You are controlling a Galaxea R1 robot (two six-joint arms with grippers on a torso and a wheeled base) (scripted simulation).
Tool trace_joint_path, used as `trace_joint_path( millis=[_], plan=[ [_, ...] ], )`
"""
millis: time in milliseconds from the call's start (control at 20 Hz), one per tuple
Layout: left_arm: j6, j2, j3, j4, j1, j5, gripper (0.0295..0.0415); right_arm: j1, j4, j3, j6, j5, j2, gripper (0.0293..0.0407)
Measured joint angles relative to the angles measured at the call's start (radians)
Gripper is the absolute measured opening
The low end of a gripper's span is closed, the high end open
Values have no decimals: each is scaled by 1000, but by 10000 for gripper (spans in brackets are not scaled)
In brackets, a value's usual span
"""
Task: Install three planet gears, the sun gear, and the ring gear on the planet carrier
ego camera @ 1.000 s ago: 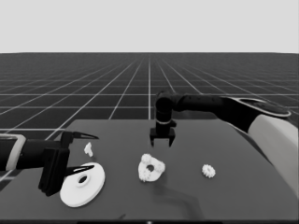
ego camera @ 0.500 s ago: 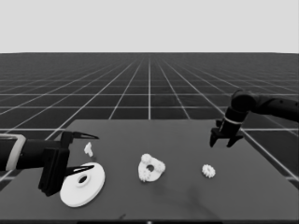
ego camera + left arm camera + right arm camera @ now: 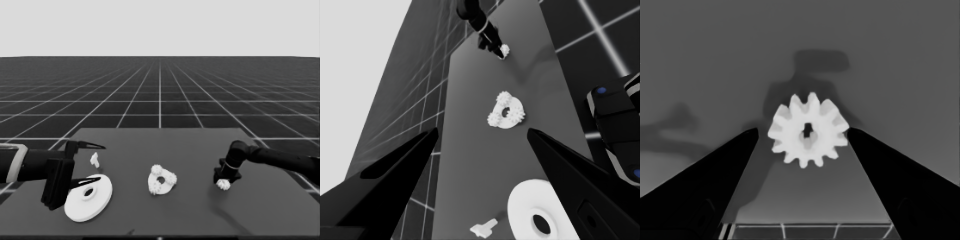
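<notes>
The last loose small white toothed gear [image 3: 808, 131] lies flat on the dark table [image 3: 190, 150], at about three o'clock from the smaller white round part [image 3: 161, 180], well apart from it. A second ago I was up over the middle; now I, the right gripper [image 3: 223, 181], have swung across and dropped right onto that gear, my jaws apart, one finger either side, not yet touching its teeth. Three gears already sit on the smaller part, so this looks like the final one to fetch. At nine o'clock the left gripper [image 3: 85, 165] waits, jaws apart, over the larger white round disc [image 3: 89, 197], the thin white piece [image 3: 94, 159] just beside.
</notes>
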Motion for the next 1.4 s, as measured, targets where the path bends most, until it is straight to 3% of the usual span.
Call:
trace_joint_path(
  millis=[50,150,200,550,600,650,750,1050,1100,1150,1250,1400],
  plan=[
    [0,0,0,0,0,0,385,-1,-1,-2,-1,1,1,385],
    [0,0,0,0,0,0,385,-2,-2,-3,-1,2,1,314],
    [0,0,0,0,0,0,385,-2,-2,-4,-1,2,2,309],
    [0,0,0,0,0,0,385,-2,-2,-4,-1,3,2,309],
    [0,0,0,0,0,0,385,118,107,143,45,-117,-68,309],
    [0,0,0,0,0,0,385,248,197,186,57,-182,-90,309],
    [0,0,0,0,0,0,385,372,288,174,52,-240,-85,309],
    [0,0,0,0,0,0,385,427,332,148,42,-269,-74,309],
    [0,0,0,0,0,0,385,427,342,210,378,-256,71,309],
    [0,0,0,0,0,0,385,426,345,169,535,-245,332,309],
    [0,0,0,0,0,0,385,425,344,-43,545,-243,610,309],
    [0,0,0,0,0,0,385,424,342,-189,501,-245,724,309]
  ],
)
